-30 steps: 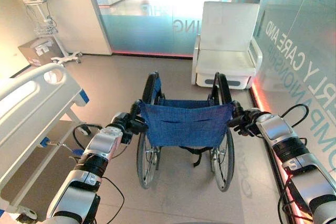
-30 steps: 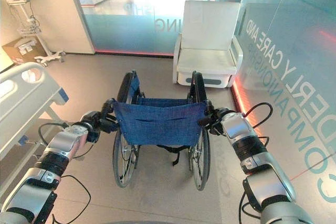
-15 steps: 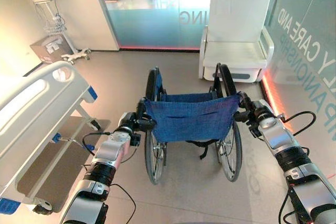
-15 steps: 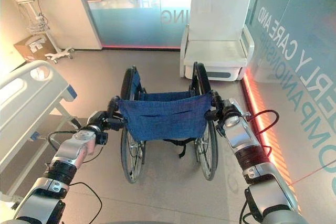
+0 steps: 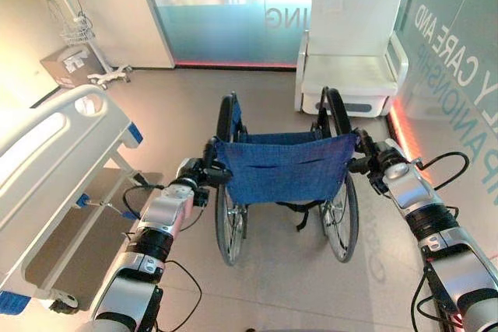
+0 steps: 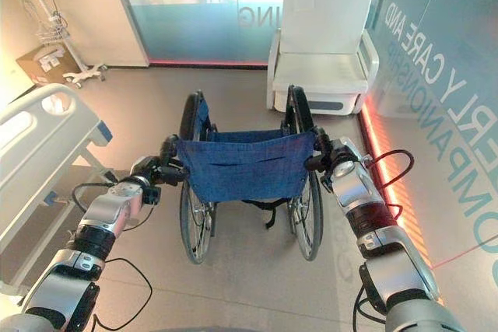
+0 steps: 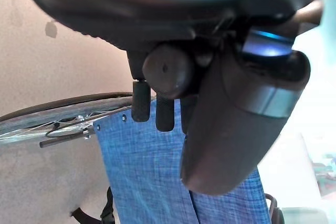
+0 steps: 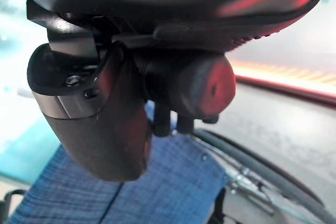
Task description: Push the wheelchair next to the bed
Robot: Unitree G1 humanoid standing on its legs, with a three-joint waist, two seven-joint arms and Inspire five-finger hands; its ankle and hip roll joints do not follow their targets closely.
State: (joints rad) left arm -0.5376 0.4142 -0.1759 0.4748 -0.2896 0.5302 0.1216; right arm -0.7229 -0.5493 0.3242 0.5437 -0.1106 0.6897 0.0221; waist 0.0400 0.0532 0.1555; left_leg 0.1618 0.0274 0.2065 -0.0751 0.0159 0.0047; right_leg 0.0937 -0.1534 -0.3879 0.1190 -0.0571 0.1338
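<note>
Both push handles are gripped: left robot hand (image 5: 192, 179) has its fingers curled round the left handle and right robot hand (image 5: 378, 164) is wrapped round the right one, so the hold is done. The wheelchair (image 5: 282, 170) stands mid-floor facing the white armchair (image 5: 352, 44), with the bed (image 5: 54, 153) off to the robot's left and clearly apart from it. Judging from that, the pushing and a leftward turn remain, task looks early to midway.
</note>
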